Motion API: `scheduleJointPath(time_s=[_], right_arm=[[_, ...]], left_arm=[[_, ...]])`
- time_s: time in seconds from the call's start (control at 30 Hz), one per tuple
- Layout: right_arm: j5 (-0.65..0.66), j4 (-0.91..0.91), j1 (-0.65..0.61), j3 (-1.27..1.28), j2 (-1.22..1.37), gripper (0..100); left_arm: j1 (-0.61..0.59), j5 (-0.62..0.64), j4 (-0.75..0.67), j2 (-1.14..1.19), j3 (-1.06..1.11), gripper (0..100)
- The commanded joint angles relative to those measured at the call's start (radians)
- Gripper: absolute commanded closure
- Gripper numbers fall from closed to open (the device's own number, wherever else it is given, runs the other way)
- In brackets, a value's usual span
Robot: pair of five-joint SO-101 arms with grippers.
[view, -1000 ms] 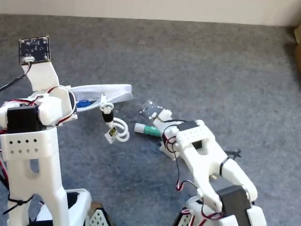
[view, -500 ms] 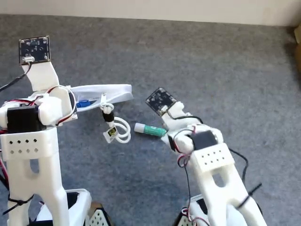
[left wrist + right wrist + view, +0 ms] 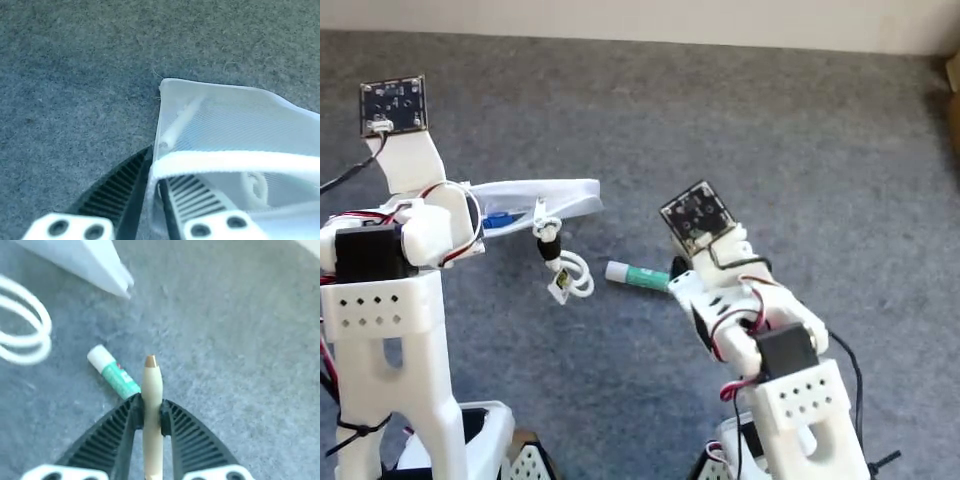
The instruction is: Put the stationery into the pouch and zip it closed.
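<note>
Rt wrist view, nearest first: right gripper (image 3: 150,407), ribbed black fingers (image 3: 117,427) pinched tight on a cream pencil (image 3: 151,385) w/ brown tip pointing away from cam. Rear end of pencil cut off at frame edge. Just left of the pencil, flat on grey carpet (image 3: 240,340): glue stick (image 3: 114,375), green body, white cap, one end hidden behind a finger. Farther out: part of a white cord loop (image 3: 45,322), cut by frame edge, plus one corner of the white pouch (image 3: 90,260), rest out of frame.

Left wrist view: left gripper (image 3: 156,170) closed on pouch edge, mesh wall squeezed betw. the two black fingers. Seen thru the mesh, blurry: pale stick shape (image 3: 177,122) and whitish lump (image 3: 255,185), neither identifiable.

High view, lower right: right arm (image 3: 790,390), its wrist & camera board (image 3: 698,212) covering the fingers. At centre: glue stick, one end tucked under that arm. Just left of it: cord loop w/ small tag (image 3: 558,284). Upper left of centre: pouch sticking out rightward from left arm (image 3: 390,300), clamped end hidden behind arm body. Something blue (image 3: 497,221) at pouch's near edge, too small to ID. Farthest: carpet up to a pale strip (image 3: 720,20) along top of frame.
</note>
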Motion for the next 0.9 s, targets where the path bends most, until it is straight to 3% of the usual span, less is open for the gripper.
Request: scheduleJointPath(time_s=[0.0, 0.53, 0.87], right_arm=[[-0.057, 0.004, -0.056, -0.012, -0.076, 99.5], [-0.212, -0.091, -0.153, -0.061, -0.259, 99.5], [-0.216, -0.108, -0.265, -0.13, -0.263, 99.5]], left_arm=[[-0.01, 0.006, -0.003, -0.004, -0.008, 99], [-0.01, 0.006, -0.005, -0.004, -0.007, 99], [-0.01, 0.006, -0.005, -0.004, -0.007, 99]])
